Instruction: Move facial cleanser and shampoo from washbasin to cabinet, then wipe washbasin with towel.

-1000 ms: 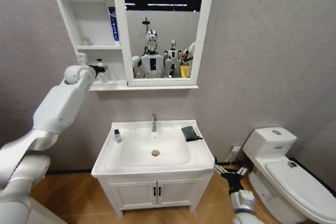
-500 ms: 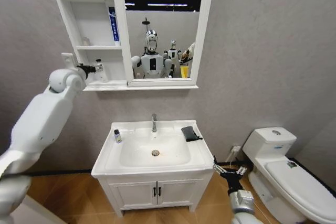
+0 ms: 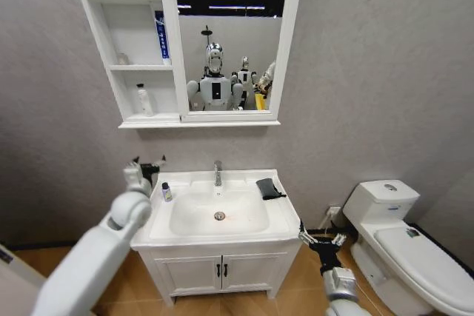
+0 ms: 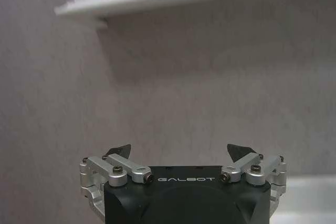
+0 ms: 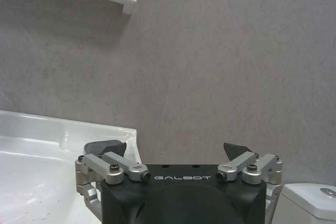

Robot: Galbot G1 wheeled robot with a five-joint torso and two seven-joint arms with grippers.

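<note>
Head view: glossy white ceramic washbasin (image 3: 278, 216), oval bowl, small bottle (image 3: 167, 192) at left rim, dark folded towel (image 3: 267, 188) right of the chrome tap (image 3: 217, 172). White cabinet (image 3: 118, 42) shelf holds a white bottle (image 3: 143, 101). Left gripper (image 3: 147, 165) beside basin's left corner. Left wrist view: fingers (image 4: 117, 150) spread wide, empty. Right wrist view: right gripper (image 5: 177, 149) wide, empty.

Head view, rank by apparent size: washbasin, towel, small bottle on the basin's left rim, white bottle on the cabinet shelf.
1. washbasin
2. towel
3. white bottle on the cabinet shelf
4. small bottle on the basin rim

The last two sit at different distances from the camera, so their order is unsure.
</note>
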